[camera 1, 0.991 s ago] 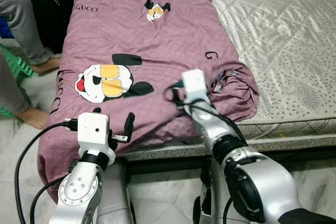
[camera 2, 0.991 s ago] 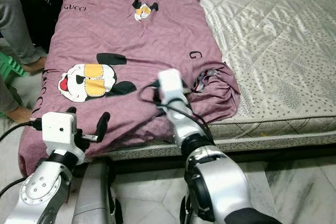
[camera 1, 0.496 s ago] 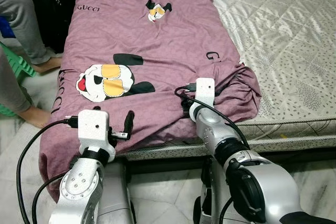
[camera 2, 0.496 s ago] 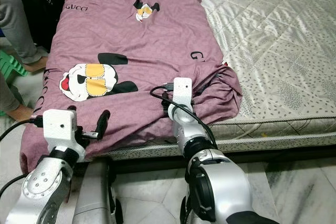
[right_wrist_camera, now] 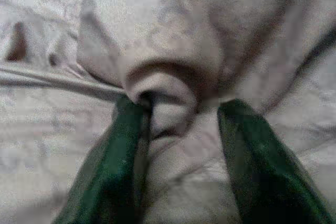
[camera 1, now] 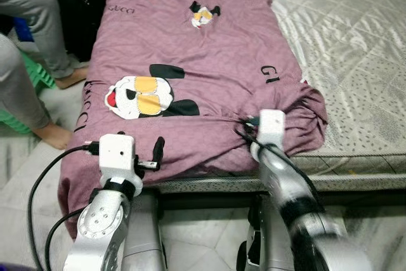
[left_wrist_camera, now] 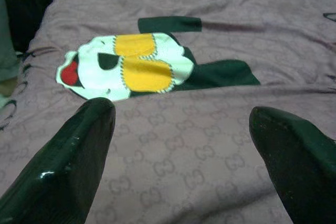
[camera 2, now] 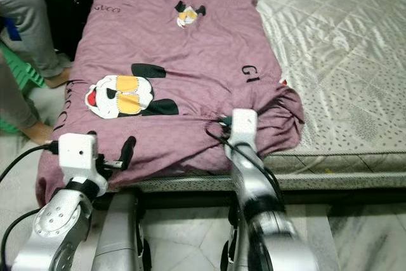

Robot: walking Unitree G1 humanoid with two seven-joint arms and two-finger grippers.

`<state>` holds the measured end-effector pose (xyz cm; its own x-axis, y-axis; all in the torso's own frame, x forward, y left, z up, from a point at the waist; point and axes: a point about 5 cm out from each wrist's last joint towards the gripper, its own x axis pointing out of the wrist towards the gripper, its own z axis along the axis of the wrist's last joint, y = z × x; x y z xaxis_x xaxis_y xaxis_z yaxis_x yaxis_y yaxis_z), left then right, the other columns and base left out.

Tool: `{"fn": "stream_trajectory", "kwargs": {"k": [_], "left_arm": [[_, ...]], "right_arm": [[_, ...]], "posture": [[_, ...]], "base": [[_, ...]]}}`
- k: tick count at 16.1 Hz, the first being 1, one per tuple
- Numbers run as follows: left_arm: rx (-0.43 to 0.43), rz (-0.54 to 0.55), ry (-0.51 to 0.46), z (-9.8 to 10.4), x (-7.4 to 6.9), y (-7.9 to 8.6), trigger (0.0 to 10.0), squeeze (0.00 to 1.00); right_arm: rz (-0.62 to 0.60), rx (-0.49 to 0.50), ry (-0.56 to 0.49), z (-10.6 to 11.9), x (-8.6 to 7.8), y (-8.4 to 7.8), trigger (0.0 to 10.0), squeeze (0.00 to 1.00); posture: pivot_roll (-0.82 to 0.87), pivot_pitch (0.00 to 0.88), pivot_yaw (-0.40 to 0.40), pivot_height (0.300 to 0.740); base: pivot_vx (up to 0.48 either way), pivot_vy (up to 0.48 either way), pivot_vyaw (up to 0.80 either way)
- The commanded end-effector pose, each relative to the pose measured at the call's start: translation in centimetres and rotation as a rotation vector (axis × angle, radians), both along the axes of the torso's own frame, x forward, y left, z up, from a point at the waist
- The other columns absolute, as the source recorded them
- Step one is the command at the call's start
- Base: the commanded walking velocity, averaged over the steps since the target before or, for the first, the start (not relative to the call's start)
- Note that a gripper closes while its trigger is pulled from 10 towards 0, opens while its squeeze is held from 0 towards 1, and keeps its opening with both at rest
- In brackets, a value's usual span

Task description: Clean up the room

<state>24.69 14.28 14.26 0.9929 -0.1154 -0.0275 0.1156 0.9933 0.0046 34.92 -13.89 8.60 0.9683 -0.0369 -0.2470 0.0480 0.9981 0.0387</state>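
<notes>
A purple blanket (camera 1: 190,55) with cartoon mouse prints lies along the left side of the bed, its near end hanging over the edge. My right gripper (right_wrist_camera: 178,114) is at the blanket's near right corner. Its fingers (right_wrist_camera: 123,145) pinch a bunched fold of the cloth, and creases radiate from the right wrist (camera 1: 271,122). My left gripper (left_wrist_camera: 181,124) hovers open just above the near left part of the blanket, short of the large mouse face (camera 1: 143,95), with nothing between its fingers (camera 1: 158,147).
The quilted grey mattress (camera 1: 355,42) lies bare to the right of the blanket. A person's legs (camera 1: 32,23) and bare foot (camera 1: 54,134) are by the bed's left side, next to a green stool (camera 1: 38,74). Tiled floor (camera 1: 374,220) runs below the bed edge.
The camera has shifted a little. My right gripper has moved right and towards the bed's near edge, drawing the blanket's corner into tighter creases. The left gripper has kept its place.
</notes>
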Motion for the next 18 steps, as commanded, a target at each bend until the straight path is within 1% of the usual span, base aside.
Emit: {"fn": "stream_trajectory", "kwargs": {"k": [1, 2, 3, 4, 5, 6, 7, 8, 9, 10, 11, 12, 13, 14, 15, 16, 18], "left_arm": [[-0.003, -0.016, 0.003, -0.2, 0.2, -0.2, 10.0, 0.0], [-0.006, -0.018, 0.002, -0.2, 0.3, -0.2, 10.0, 0.0], [-0.009, -0.023, 0.003, -0.3, 0.4, -0.3, 10.0, 0.0], [-0.01, -0.025, 0.004, -0.4, 0.5, -0.4, 10.0, 0.0], [-0.012, -0.031, 0.004, -0.5, 0.5, -0.5, 10.0, 0.0], [-0.014, -0.035, 0.004, -0.5, 0.6, -0.6, 10.0, 0.0], [-0.017, -0.038, 0.002, -0.6, 0.8, -0.7, 10.0, 0.0], [-0.02, -0.039, -0.001, -0.6, 0.9, -0.7, 10.0, 0.0], [-0.021, -0.039, -0.001, -0.6, 1.0, -0.7, 10.0, 0.0], [-0.023, -0.038, -0.002, -0.7, 1.1, -0.8, 10.0, 0.0], [-0.027, -0.039, -0.005, -0.7, 1.2, -0.9, 10.0, 0.0], [-0.029, -0.042, -0.01, -0.7, 1.4, -1.1, 10.0, 0.0], [-0.03, -0.042, -0.015, -0.6, 1.5, -1.1, 10.0, 0.0], [-0.03, -0.039, -0.018, -0.5, 1.5, -0.9, 10.0, 0.0], [-0.028, -0.037, -0.019, -0.6, 1.5, -0.8, 10.0, 0.0], [-0.026, -0.035, -0.019, -0.6, 1.4, -0.7, 10.0, 0.0], [-0.021, -0.032, -0.023, -0.4, 1.4, -0.6, 10.0, 0.0]], "right_arm": [[-0.052, 0.001, 0.069, -1.3, -1.6, -1.9, 0.0, 0.0], [-0.055, 0.011, 0.059, -1.2, -2.1, -2.1, 0.0, 0.0], [-0.064, 0.019, 0.051, -1.0, -3.1, -2.7, 0.0, 0.0], [-0.068, 0.023, 0.048, -0.9, -3.6, -2.9, 0.0, 0.0], [-0.062, 0.022, 0.038, -0.5, -4.5, -3.3, 0.0, 0.0], [-0.041, 0.021, 0.033, -0.1, -5.7, -3.6, 0.0, 0.0], [-0.008, 0.023, 0.044, 0.3, -7.4, -3.9, 0.0, 0.0], [0.026, 0.015, 0.059, 0.2, -8.7, -4.4, 0.0, 0.0], [0.039, -0.008, 0.072, 0.0, -9.4, -4.9, 0.0, 0.0], [0.042, -0.037, 0.079, -0.2, -9.7, -5.3, 0.0, 0.0], [0.033, -0.064, 0.08, -0.2, -9.4, -5.7, 0.0, 0.0], [0.032, -0.09, 0.059, 0.4, -8.6, -5.8, 7.6, 0.0], [0.038, -0.082, 0.025, 1.1, -7.8, -5.6, 10.0, 0.89], [0.04, -0.057, -0.019, 1.8, -6.9, -5.3, 10.0, 1.0], [0.036, -0.031, -0.073, 2.6, -5.8, -5.1, 10.0, 1.0], [0.038, -0.016, -0.095, 2.9, -5.3, -4.8, 10.0, 1.0], [0.058, -0.011, -0.131, 3.5, -2.8, -3.6, 10.0, 1.0]], "posture": [[0.16, 0.194, 0.041, 0.527], [0.15, 0.194, 0.042, 0.527], [0.13, 0.192, 0.043, 0.527], [0.12, 0.191, 0.044, 0.527], [0.12, 0.191, 0.044, 0.527], [0.11, 0.19, 0.043, 0.527], [0.09, 0.19, 0.042, 0.527], [0.08, 0.189, 0.039, 0.527], [0.08, 0.189, 0.039, 0.527], [0.07, 0.187, 0.038, 0.527], [0.07, 0.186, 0.038, 0.527], [0.07, 0.182, 0.037, 0.527], [0.07, 0.181, 0.038, 0.527], [0.08, 0.179, 0.039, 0.527], [0.08, 0.179, 0.039, 0.527], [0.08, 0.179, 0.039, 0.527], [0.11, 0.184, 0.043, 0.527]], "base": [[0.0, 0.0, 0.0], [0.0, 0.0, 0.0], [0.0, 0.0, 0.0], [0.0, 0.0, 0.0], [0.0, 0.0, 0.0], [0.0, 0.0, 0.0], [0.0, 0.0, 0.0], [0.0, 0.0, 0.0], [0.0, 0.0, 0.0], [0.0, 0.0, 0.0], [0.0, 0.0, 0.0], [0.0, 0.0, 0.0], [0.0, 0.0, 0.0], [0.0, 0.0, 0.0], [0.0, 0.0, 0.0], [0.0, 0.0, 0.0], [0.0, 0.0, 0.0]]}}
